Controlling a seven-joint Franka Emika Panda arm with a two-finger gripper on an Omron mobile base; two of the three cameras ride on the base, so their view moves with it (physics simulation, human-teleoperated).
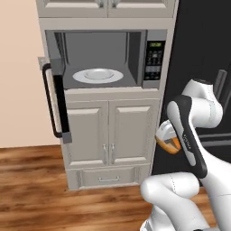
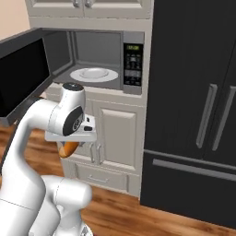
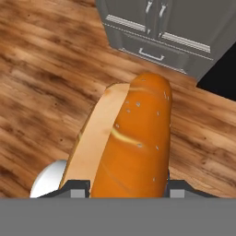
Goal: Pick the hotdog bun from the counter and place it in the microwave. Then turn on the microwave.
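The microwave [image 1: 106, 58] stands open, its black-glass door [image 1: 57, 101] swung out to the left, a white plate [image 1: 98, 75] inside. Below are 2 pale cabinet doors [image 1: 109, 131]. At right, the gripper [image 1: 166, 140] clasps the hotdog bun [image 1: 170, 145] before the black fridge [image 1: 203, 40].

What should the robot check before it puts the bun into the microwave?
1. Hotdog bun held in the gripper: ok, it sits between the fingertips.
2. Microwave door open: ok, swung wide.
3. Plate inside bare: ok.
4. Gripper level with the opening: not ok, it hangs lower, before the cabinet doors.
5. Grip firm enough: cannot tell.
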